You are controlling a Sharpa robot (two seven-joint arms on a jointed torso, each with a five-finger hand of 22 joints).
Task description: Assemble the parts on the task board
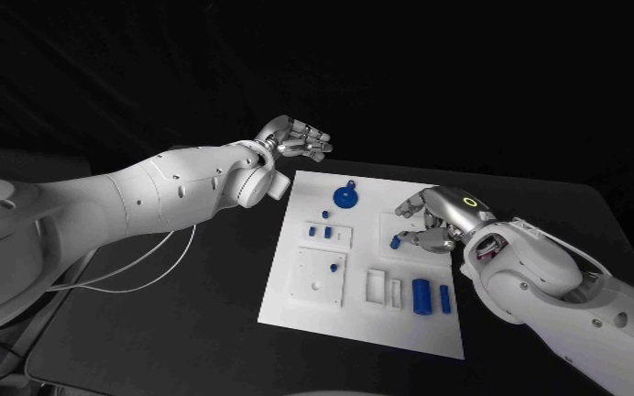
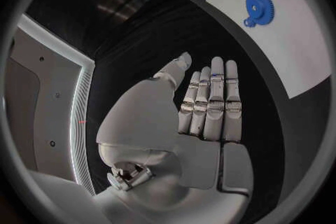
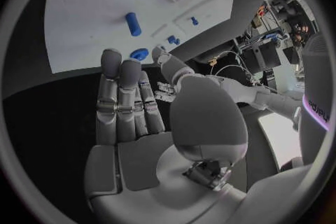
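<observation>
**A reaching hand, loose parts on the board**

Reaching into a job barely begun, by the look of it. The task board (image 1: 317, 300), a flat matte white plate, sits in the centre of the head view, with pale raised blocks and recesses in its lower half. The blue parts look like smooth moulded plastic. The toothed gear (image 1: 344, 197) lies near the board's top edge, two small pegs (image 1: 320, 230) sit just below it, a short cylinder (image 1: 395, 241) lies right of centre, and two longer bars (image 1: 432, 297) rest at the lower right. Whether any of them is properly seated I cannot tell.

The left hand (image 1: 296, 139) hangs above the board's upper left corner, off the plate — in the left wrist view its silver fingers (image 2: 213, 103) are straight, side by side, holding nothing. The right hand (image 1: 439, 222) is moving in at the board's right edge, close by the short cylinder, its fingers (image 3: 126, 101) likewise extended and empty. My read: nearly all the fitting remains.
</observation>
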